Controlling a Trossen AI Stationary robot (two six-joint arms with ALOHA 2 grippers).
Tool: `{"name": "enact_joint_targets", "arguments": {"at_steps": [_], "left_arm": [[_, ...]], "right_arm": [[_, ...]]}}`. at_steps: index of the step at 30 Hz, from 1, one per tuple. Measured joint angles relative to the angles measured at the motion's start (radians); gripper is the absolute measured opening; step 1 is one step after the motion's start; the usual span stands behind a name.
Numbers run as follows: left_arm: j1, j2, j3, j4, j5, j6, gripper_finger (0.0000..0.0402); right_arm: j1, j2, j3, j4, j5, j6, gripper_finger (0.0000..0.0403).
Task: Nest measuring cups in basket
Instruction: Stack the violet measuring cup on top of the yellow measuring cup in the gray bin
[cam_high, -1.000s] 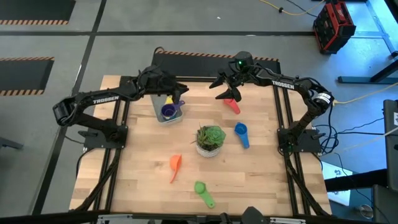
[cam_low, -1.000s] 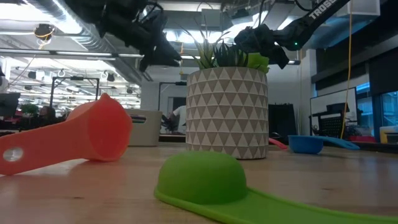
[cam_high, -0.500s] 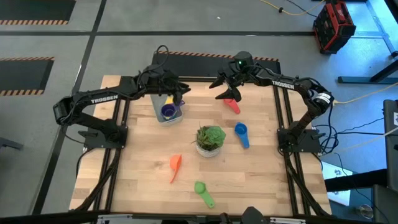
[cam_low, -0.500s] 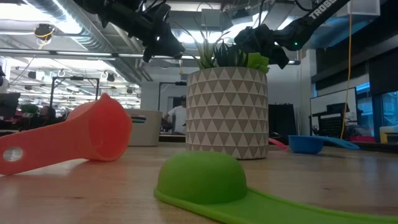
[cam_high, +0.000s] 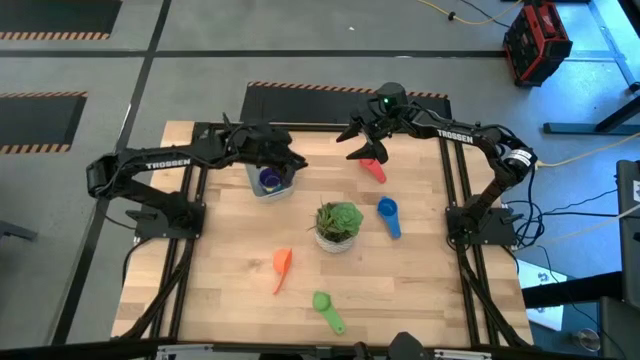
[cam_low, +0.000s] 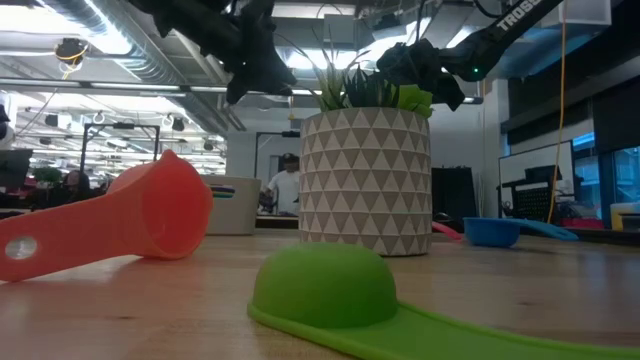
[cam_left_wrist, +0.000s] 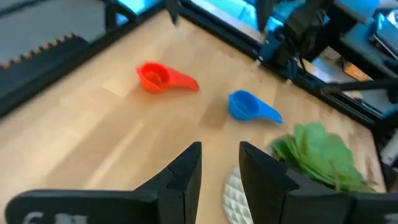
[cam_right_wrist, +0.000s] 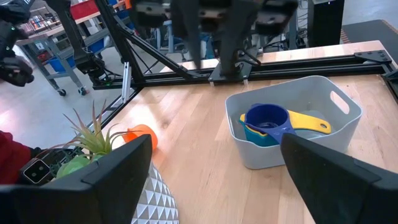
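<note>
The grey-white basket (cam_high: 254, 187) stands on the table's far left part and holds the purple cup (cam_high: 268, 180), the yellow cup (cam_right_wrist: 313, 124) and the light blue cup (cam_right_wrist: 254, 133), one inside another. My left gripper (cam_high: 297, 162) hovers open above the basket's right end, holding nothing (cam_left_wrist: 221, 155). My right gripper (cam_high: 368, 155) hangs open well above the red cup (cam_high: 374, 171), which lies on the table. The blue cup (cam_high: 388, 215), orange cup (cam_high: 282, 268) and green cup (cam_high: 326, 310) lie apart on the wood.
A white triangle-patterned pot with a green plant (cam_high: 338, 225) stands mid-table between the blue and orange cups. Black frame rails run along the table's left, right and far edges. Bare wood lies near the front corners. A person (cam_low: 287, 185) stands in the room behind.
My left gripper has kept its height above the basket and shifted slightly toward the table's near edge and right, now covering the basket's right end from above. The cups in the basket have stayed put. The right arm has kept still.
</note>
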Motion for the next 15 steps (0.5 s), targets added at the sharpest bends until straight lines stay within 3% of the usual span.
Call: {"name": "enact_joint_targets", "arguments": {"at_steps": [15], "left_arm": [[-0.118,0.000,0.000,-0.213,0.003,-0.184,0.0100]], "right_arm": [[0.000,0.000,0.000,0.000,0.000,0.000,0.0361]]}}
